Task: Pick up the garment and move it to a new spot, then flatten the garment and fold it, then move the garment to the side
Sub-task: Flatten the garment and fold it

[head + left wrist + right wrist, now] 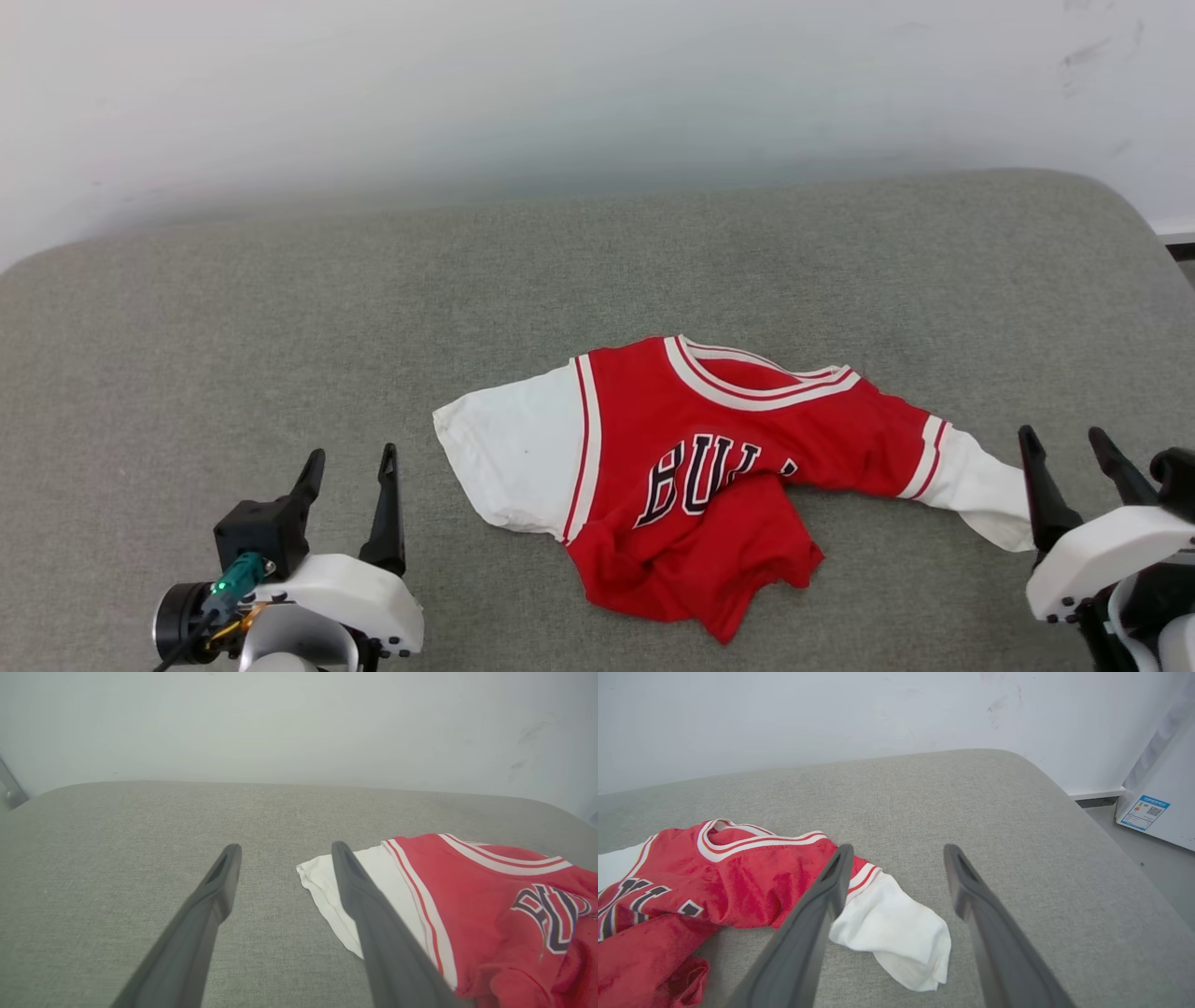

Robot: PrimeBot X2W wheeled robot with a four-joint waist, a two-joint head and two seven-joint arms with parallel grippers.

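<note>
One grey cushion (280, 308) by white wall (467, 84) holds the garment (691, 448) — left end effector (353, 453), right end effector (1061, 432) both agape.

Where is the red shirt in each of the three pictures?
Head view: the garment lies crumpled in the lower middle.
Left wrist view: the garment is at the lower right, running off the right edge.
Right wrist view: the garment is at the lower left.
Shared landmark: its striped collar.
</note>
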